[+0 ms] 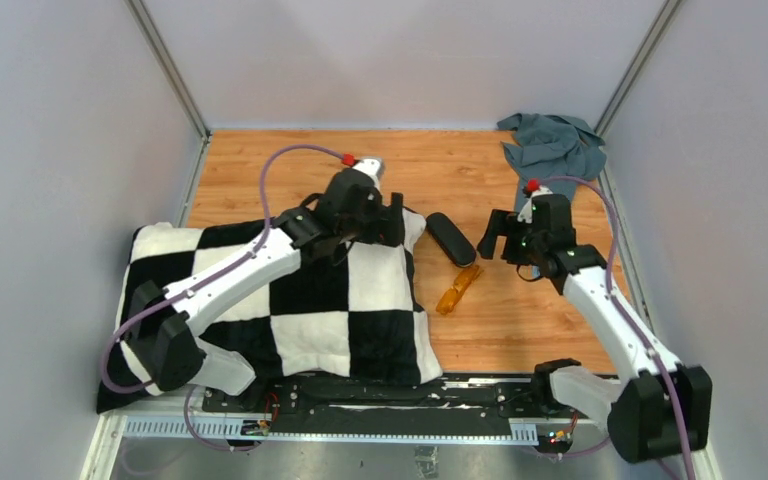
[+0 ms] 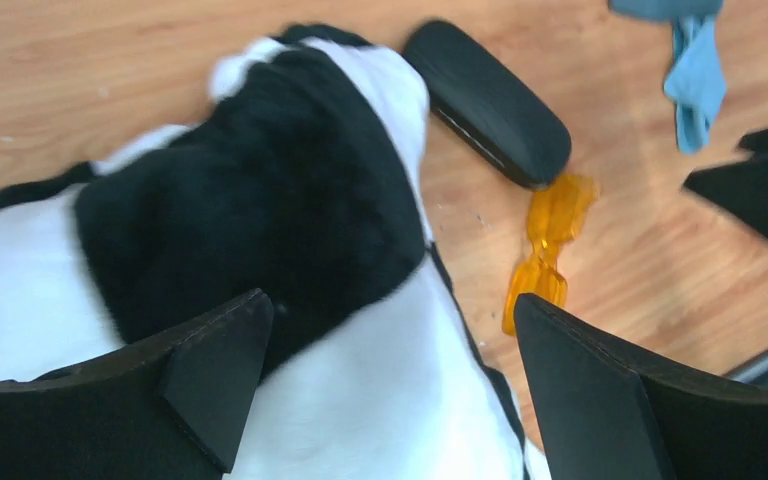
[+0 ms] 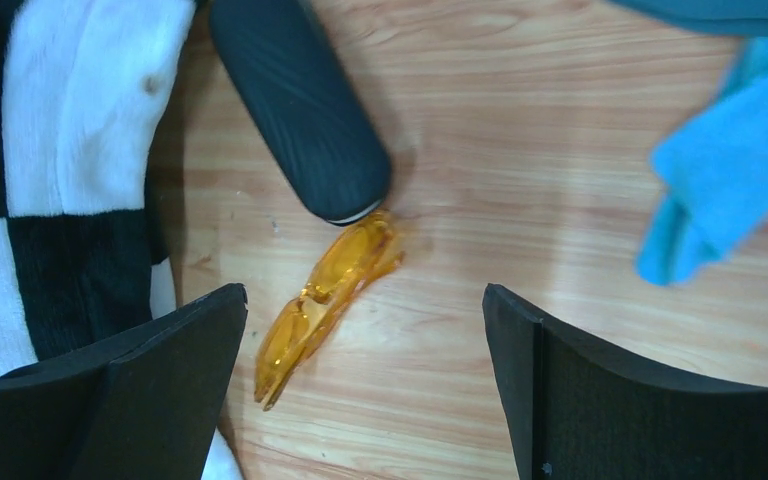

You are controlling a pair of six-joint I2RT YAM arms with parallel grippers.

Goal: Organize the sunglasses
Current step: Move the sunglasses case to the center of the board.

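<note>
The black oblong case [image 3: 295, 110], rounded at both ends and finely textured, lies shut on the wood-grain counter [image 3: 520, 200]; what it holds cannot be seen. The sunglasses [image 3: 325, 300], folded, slim and translucent amber-orange, lie on the counter outside it. One end touches the case's near end, just beside a plush black-and-white chequered cushion [image 1: 310, 300]. A crumpled blue cloth [image 1: 552, 145] sits at the far right corner. The left pincer [image 2: 390, 320] hangs over the cushion, spread wide, holding nothing. The right pincer [image 3: 360, 300] hangs above the sunglasses, equally wide and empty.
</note>
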